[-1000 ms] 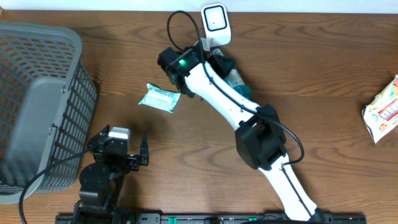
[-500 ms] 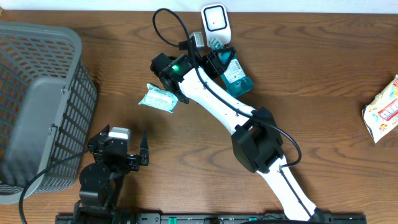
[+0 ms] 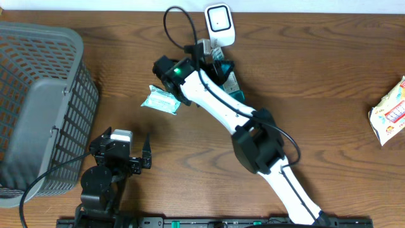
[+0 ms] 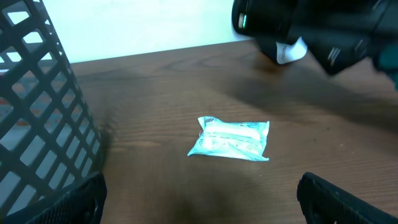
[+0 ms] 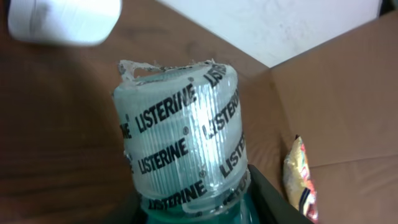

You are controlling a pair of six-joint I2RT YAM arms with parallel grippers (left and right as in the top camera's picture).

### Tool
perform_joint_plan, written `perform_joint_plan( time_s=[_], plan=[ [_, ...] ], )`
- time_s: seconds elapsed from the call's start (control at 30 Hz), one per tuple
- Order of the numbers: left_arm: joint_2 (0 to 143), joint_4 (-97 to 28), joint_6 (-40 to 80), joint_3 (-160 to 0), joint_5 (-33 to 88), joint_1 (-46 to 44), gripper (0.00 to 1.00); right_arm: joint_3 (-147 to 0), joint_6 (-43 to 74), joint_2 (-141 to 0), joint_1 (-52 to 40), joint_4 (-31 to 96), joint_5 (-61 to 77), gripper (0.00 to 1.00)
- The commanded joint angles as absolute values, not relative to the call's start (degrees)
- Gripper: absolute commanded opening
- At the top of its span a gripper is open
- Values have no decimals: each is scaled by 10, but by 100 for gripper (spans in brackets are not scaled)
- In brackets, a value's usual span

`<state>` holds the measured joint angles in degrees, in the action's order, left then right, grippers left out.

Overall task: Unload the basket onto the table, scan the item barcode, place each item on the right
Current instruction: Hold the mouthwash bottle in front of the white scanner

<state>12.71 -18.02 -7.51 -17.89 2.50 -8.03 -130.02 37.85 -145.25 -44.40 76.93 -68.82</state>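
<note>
Brown wood-grain worktop point(image 3: 329, 76) fills the overhead view, with a pale wall along its far edge. At the left stands a grey mesh basket point(image 3: 82, 107). A white barcode scanner point(image 3: 219, 24) sits at the far edge near the middle.

Just beside the scanner, on its near side, the right hand point(image 3: 218, 66) is clamped on a Listerine bottle point(image 3: 230, 83) of teal liquid. The bottle is tilted, its cap end toward the scanner and its body partly hidden under the white arm. Whether it touches the worktop cannot be told. In the right wrist view the ribbed cap point(image 5: 180, 149) fills the middle, wrapped in a clear seal printed LISTERINE and ragged along its top edge. A dark finger point(image 5: 273, 199) presses its lower right side, and the scanner point(image 5: 62, 18) shows blurred at the upper left.

A small teal packet point(image 3: 162, 100) lies flat on the worktop, left of the right arm and well apart from the basket. A snack bag point(image 3: 389, 114) lies at the right edge.

The left hand point(image 3: 140, 158) is held well above the worktop at the near left beside the basket. Its fingers are spread wide apart, holding nothing, and its wrist view faces the teal packet point(image 4: 231, 138).
</note>
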Motion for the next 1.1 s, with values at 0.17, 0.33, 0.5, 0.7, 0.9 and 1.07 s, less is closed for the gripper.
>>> perform_joint_plan(
  time_s=[0.17,0.33,0.5,0.7,0.9,1.07],
  plan=[
    [126,-180,-75,-178,26,-80,98,-1302,336,-1509,-461,785,-759,2],
    [126,-180,-75,-178,26,-80,98,-1305,328,-1506,-467,784,-741,1],
    [126,-180,-75,-178,26,-80,98,-1316,253,-1485,-460,761,-591,1],
    [126,-180,-75,-178,26,-80,98,-1317,105,-1415,-411,697,-346,1],
    [126,-180,-74,-178,26,-80,98,-1317,50,-1363,-329,629,-20,1],
    [126,-180,-75,-178,26,-80,98,-1315,57,-1374,-237,543,276,1]
  ],
)
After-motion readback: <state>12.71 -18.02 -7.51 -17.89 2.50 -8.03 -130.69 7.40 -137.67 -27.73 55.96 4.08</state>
